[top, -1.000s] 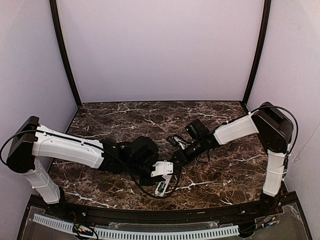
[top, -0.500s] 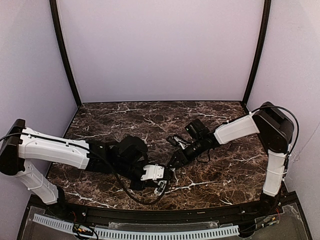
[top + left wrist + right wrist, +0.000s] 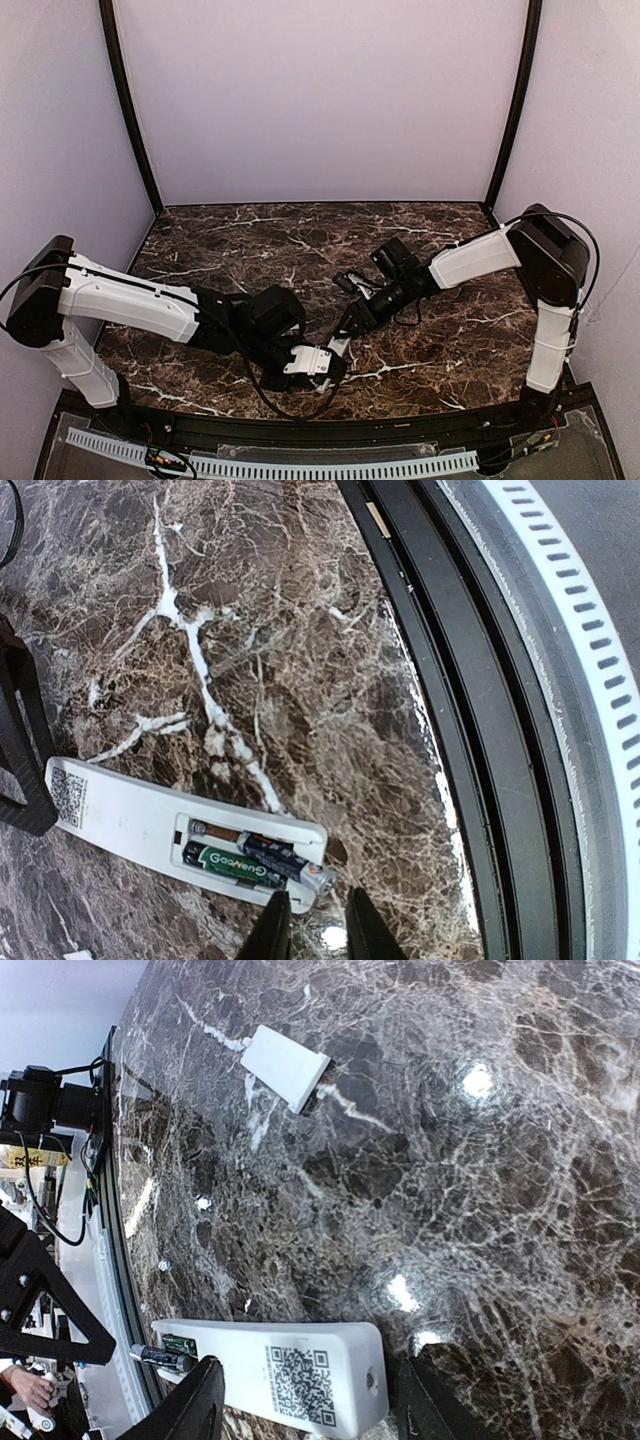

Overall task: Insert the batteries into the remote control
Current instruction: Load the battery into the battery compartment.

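Remote [image 3: 130,815] lies back-up on table [image 3: 450,340] at 6 o'clock, near front edge; its batt. bay is open. Green battery [image 3: 232,865] sits in bay; dark battery [image 3: 280,858] lies slanted beside it, its end sticking out toward 7 o'clock. L gripper [image 3: 316,905] is just at this end; fingers a little apart, pinching nothing. R gripper [image 3: 312,1380] fingers are spread wide w/ remote's QR end between; touching or not, cannot tell. Cover [image 3: 287,1067] lies well apart, at 10 o'clock from remote.
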Action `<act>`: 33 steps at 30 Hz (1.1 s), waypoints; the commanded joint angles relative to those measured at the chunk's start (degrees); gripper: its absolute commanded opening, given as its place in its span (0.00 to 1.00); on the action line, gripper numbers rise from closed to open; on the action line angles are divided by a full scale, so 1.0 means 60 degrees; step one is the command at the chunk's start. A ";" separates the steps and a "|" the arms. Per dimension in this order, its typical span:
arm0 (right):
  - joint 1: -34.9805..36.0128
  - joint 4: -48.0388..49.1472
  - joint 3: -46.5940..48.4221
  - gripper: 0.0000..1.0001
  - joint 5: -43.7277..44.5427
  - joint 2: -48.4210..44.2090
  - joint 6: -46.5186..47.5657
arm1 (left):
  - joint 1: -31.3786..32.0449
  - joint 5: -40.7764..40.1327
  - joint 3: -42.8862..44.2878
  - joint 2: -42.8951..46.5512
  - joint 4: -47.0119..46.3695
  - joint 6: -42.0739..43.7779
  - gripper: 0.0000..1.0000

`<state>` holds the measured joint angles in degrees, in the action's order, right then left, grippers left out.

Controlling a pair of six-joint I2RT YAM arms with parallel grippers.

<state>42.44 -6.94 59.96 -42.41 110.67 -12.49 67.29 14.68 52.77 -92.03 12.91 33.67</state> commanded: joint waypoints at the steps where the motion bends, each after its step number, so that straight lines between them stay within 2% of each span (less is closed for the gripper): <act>1: 0.0017 -0.0423 -0.0113 0.56 0.0384 0.0038 0.0133 | 0.0008 0.0131 0.0030 -0.0147 0.0264 0.0161 0.20; 15: 0.0008 -0.0281 -0.0255 0.48 0.0258 0.0048 0.0104 | 0.0010 -0.0058 0.0241 -0.0547 0.0071 0.0180 0.16; 33: 0.0009 -0.0172 -0.0338 0.45 0.0171 0.0096 0.0075 | -0.0007 -0.0589 0.0430 -0.1077 -0.0288 -0.0036 0.11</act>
<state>42.41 -6.66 59.22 -42.17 110.67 -12.25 67.29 12.38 54.37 -97.95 10.81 34.04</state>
